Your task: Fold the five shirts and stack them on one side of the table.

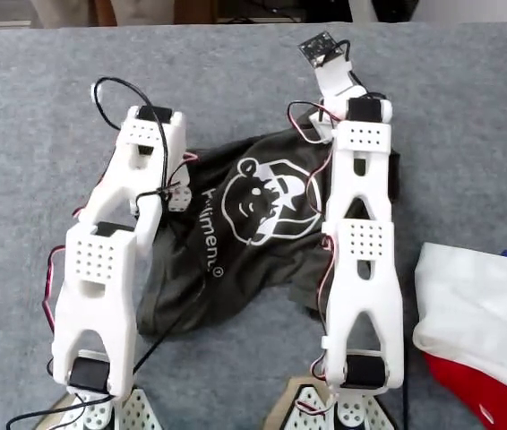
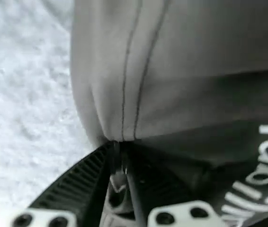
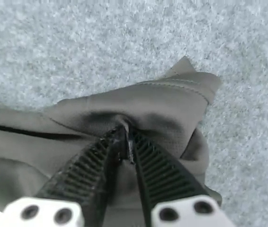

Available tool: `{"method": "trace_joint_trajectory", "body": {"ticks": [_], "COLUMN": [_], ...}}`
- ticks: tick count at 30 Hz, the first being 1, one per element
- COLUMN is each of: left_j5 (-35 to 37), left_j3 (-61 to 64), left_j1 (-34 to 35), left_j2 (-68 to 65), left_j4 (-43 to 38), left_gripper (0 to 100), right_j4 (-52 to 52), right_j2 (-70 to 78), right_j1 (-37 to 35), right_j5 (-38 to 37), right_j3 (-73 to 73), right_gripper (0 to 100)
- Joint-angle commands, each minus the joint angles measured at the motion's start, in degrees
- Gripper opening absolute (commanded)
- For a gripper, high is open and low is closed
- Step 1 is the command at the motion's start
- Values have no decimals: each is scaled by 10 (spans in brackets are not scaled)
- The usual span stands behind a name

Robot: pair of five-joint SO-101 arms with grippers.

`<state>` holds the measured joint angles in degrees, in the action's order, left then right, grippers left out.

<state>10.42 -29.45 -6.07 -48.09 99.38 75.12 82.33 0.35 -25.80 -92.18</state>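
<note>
We judge the task partly done at most. A white shirt (image 1: 477, 296) and a red shirt (image 1: 482, 390) lie piled at the near right edge of the counter (image 1: 38, 107), though we cannot tell how neatly they are folded. The dark shirt (image 1: 253, 224) lies rumpled mid-counter under the two arms. It is not yet folded or stacked, and we count fewer than five shirts here. The left gripper (image 2: 117, 153) is clamped tight on a stitched hem at the dark shirt's left side. The right gripper (image 3: 123, 139) is likewise pinched closed on a fold of cloth just beside a corner at its far right, with bare counter beyond.
</note>
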Motion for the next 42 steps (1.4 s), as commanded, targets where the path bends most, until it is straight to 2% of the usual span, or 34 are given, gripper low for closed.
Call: {"method": "trace_joint_trajectory", "body": {"ticks": [1, 7, 16, 20, 23, 28, 34, 38, 42], "left_j5": [-20, -52, -74, -72, -76, -72, -71, -71, -71], "left_j3": [69, 203, 509, 583, 585, 528, 486, 447, 372], "left_j1": [15, 22, 18, 20, 23, 30, 11, -1, 4], "left_j2": [-6, 50, 357, 481, 530, 529, 433, 316, 274], "left_j4": [0, -26, -226, -298, -352, -464, -592, -627, -607], "left_gripper": [18, 18, 18, 18, 18, 18, 18, 18, 18], "right_j4": [-12, -12, -12, -12, -12, -12, -12, -12, -12], "right_j2": [-5, -5, -5, -4, -4, -4, -4, -4, -4], "right_j1": [1, 2, 2, 1, 1, 1, 1, 1, 1], "right_j5": [-6, -7, -9, -21, -21, -21, -21, -21, -21], "right_j3": [-31, -31, -31, -31, -31, -31, -31, -31, -31], "right_gripper": [9, 9, 9, 9, 9, 9, 9, 9, 9]}}
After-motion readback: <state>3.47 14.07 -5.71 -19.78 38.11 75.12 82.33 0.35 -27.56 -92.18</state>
